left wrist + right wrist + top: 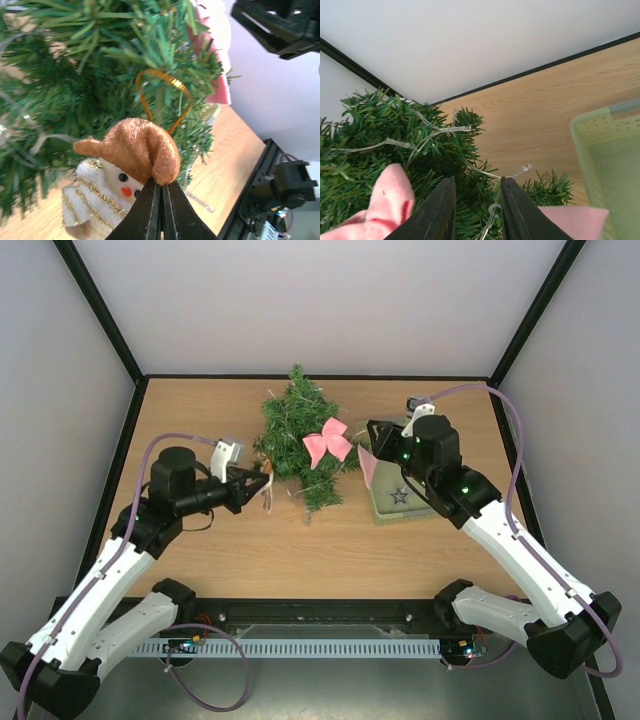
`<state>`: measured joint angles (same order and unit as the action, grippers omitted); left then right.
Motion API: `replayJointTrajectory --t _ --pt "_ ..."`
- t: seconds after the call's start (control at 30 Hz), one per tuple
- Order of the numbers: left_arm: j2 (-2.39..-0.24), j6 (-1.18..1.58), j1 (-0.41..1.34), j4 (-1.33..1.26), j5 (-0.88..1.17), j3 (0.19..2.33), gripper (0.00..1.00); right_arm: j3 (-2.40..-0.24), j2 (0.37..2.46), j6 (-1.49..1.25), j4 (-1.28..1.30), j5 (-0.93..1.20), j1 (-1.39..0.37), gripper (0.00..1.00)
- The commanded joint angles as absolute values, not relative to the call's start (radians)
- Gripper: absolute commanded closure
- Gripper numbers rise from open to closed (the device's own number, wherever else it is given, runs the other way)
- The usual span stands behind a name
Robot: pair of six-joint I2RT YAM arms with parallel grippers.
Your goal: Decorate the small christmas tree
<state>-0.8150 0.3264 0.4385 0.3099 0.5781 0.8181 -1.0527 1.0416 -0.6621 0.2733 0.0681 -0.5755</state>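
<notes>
While left jaws pinch a snowman (112, 187), the small christmas tree (293, 430) lies beyond.

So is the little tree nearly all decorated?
Not yet. Done: a pink bow sits on the small christmas tree. In hand: the left gripper is shut on a snowman whose gold loop is at a branch, not clearly hooked. The right gripper is beside the bow; whether it grips anything is unclear. Left: a dark star lies in the basket.

Dark green bristly small christmas tree (292, 430), far middle of the table (420, 550), pink bow (327, 440) against it
</notes>
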Motion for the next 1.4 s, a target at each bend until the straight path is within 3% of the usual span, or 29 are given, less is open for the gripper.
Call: replayJointTrajectory --t 0.0,0.13,0.63,1.37 --pt "-0.764 0.307 0.442 0.429 0.425 0.856 0.98 -1.103 1.029 -0.659 0.324 0.124 -0.588 0.76" --pt "-0.719 0.271 0.442 0.471 0.357 0.882 0.98 -1.125 1.034 -0.642 0.313 0.139 -0.664 0.76" --pt "-0.653 0.173 0.445 0.450 0.451 0.868 0.98 -1.231 1.172 -0.680 0.129 0.226 -0.953 0.77" --pt "-0.621 0.207 0.446 0.429 0.474 0.838 0.98 -1.392 1.410 -0.769 0.173 0.198 -0.997 0.81"
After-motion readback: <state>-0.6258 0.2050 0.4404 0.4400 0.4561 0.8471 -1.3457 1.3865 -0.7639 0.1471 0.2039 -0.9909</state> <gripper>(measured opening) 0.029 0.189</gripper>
